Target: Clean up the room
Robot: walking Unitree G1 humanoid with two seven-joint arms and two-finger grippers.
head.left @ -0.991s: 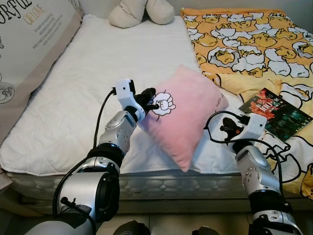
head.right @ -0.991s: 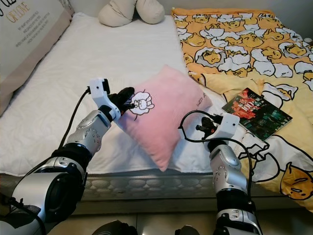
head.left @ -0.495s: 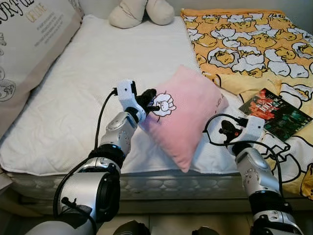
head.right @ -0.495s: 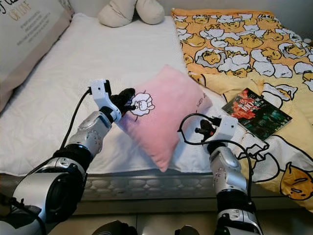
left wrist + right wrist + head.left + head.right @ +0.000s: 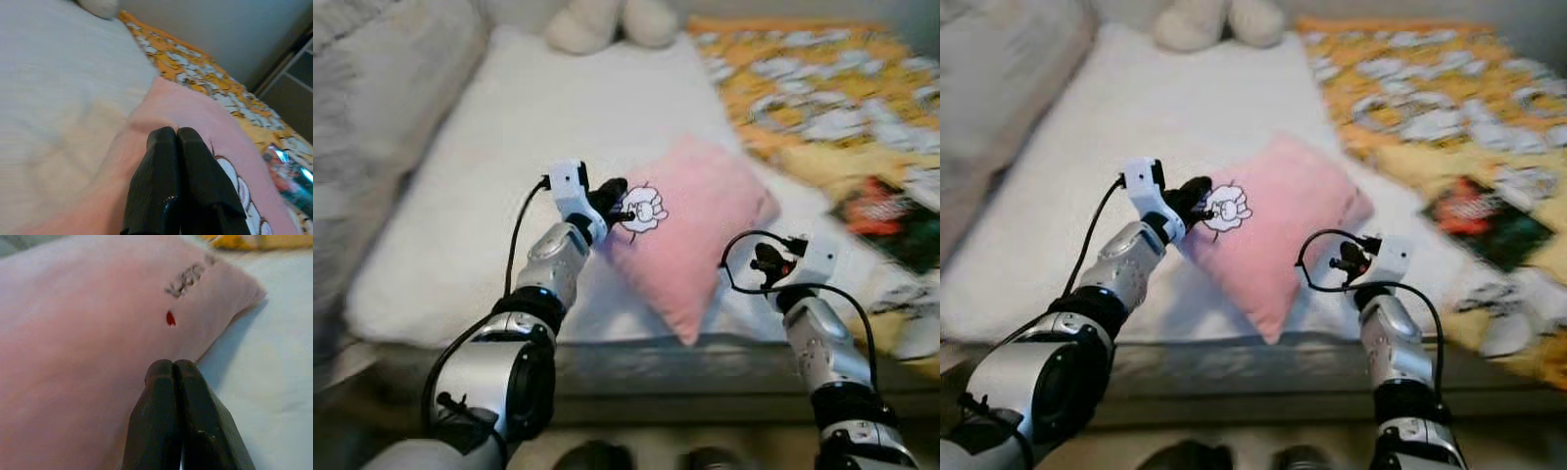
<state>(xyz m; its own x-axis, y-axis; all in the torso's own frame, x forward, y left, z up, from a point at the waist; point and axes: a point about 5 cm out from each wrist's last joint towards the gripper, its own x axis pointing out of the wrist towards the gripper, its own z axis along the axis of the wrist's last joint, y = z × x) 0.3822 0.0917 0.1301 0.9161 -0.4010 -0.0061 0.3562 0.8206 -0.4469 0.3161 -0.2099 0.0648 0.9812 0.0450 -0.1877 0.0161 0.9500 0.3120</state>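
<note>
A pink pillow (image 5: 690, 230) with a white sheep patch is held up, tilted, above the white mattress (image 5: 509, 147) near its front edge. My left gripper (image 5: 615, 196) is shut, its tips pressed against the pillow's left side beside the sheep patch; the left wrist view has the fingers (image 5: 164, 161) together on pink fabric. My right gripper (image 5: 759, 264) is shut too and sits at the pillow's right side; its fingers (image 5: 161, 401) point at the pillow (image 5: 73, 333) near a small dark label. The pillow is between the two grippers.
A yellow patterned blanket (image 5: 822, 108) covers the bed's right half, with a dark book (image 5: 886, 211) on it. A cream plush (image 5: 602, 20) lies at the far end and a big cushion (image 5: 382, 117) leans on the left. The head views are blurred.
The whole picture has blurred and shifted, so the camera is moving. Both grippers stay shut against the pillow's sides, and the right one has edged slightly toward it.
</note>
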